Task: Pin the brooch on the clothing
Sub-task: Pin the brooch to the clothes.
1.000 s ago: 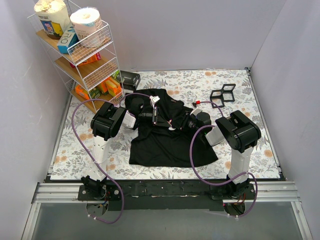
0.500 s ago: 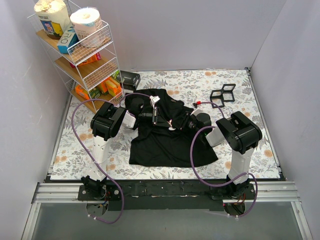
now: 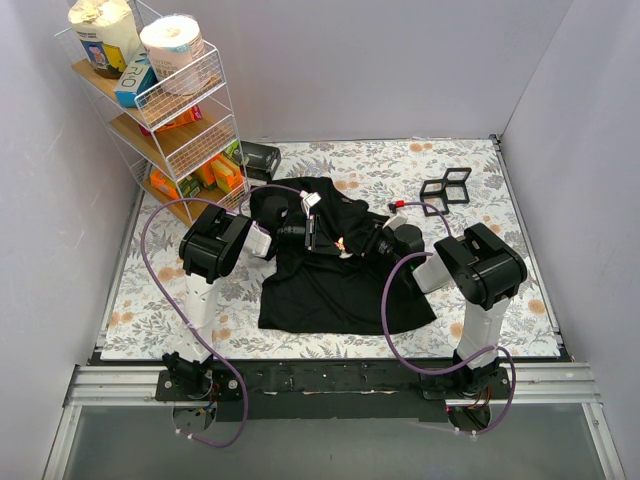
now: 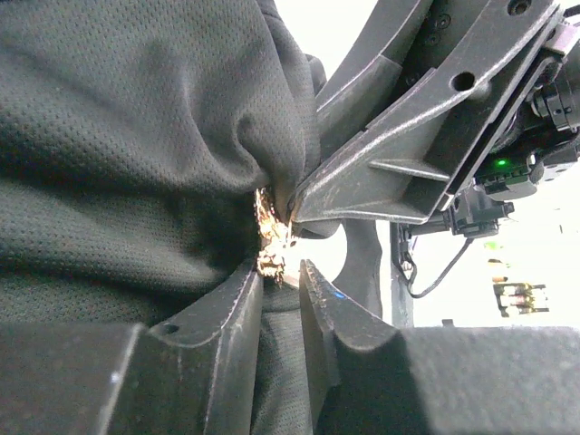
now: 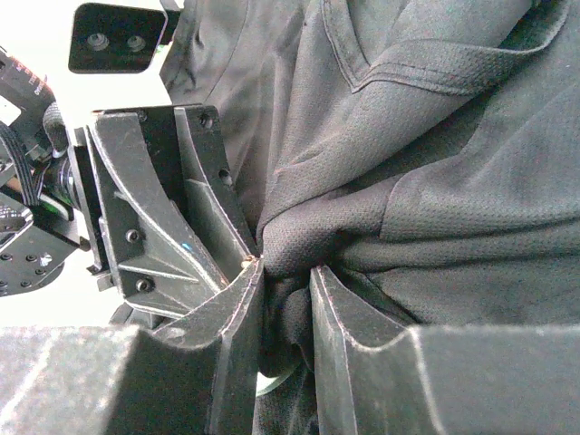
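On your left the wire rack (image 3: 224, 98) holds paper rolls (image 3: 172, 42) on top and boxes (image 3: 216, 172) below, then your left gripper (image 4: 281, 270) pinches the tiny shiny brooch (image 4: 269, 237) against the black shirt (image 3: 330, 290) mid-table, where your right gripper (image 5: 286, 272) squeezes a fold of it.

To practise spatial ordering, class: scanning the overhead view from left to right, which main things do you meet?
wire shelf rack → left arm → black T-shirt → right arm. The claws meet over the shirt, so they are left out.
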`<action>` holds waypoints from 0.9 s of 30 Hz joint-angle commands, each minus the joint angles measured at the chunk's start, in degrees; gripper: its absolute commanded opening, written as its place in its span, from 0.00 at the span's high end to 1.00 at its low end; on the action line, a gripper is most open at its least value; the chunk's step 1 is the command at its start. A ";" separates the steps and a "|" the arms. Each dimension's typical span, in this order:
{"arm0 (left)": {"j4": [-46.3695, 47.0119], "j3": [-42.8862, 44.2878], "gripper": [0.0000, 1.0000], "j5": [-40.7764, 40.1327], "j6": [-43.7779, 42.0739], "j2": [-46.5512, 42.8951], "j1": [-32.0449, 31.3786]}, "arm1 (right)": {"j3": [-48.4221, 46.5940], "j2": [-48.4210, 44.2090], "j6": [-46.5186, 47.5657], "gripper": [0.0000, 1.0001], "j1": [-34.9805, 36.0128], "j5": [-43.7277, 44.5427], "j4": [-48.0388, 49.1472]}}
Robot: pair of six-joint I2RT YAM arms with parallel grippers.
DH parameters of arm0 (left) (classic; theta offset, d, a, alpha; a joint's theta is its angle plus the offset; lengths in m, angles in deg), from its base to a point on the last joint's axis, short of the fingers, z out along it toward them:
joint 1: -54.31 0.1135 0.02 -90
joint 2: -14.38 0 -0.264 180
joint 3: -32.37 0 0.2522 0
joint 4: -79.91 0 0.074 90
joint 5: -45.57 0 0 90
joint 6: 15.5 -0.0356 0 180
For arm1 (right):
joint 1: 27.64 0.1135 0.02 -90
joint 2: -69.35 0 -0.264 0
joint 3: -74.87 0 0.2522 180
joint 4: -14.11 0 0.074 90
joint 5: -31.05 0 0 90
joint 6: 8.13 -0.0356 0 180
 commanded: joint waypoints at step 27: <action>-9.70 -3.11 1.00 -2.04 -4.88 3.36 -0.86 | -2.24 3.18 2.28 0.70 0.11 4.47 3.11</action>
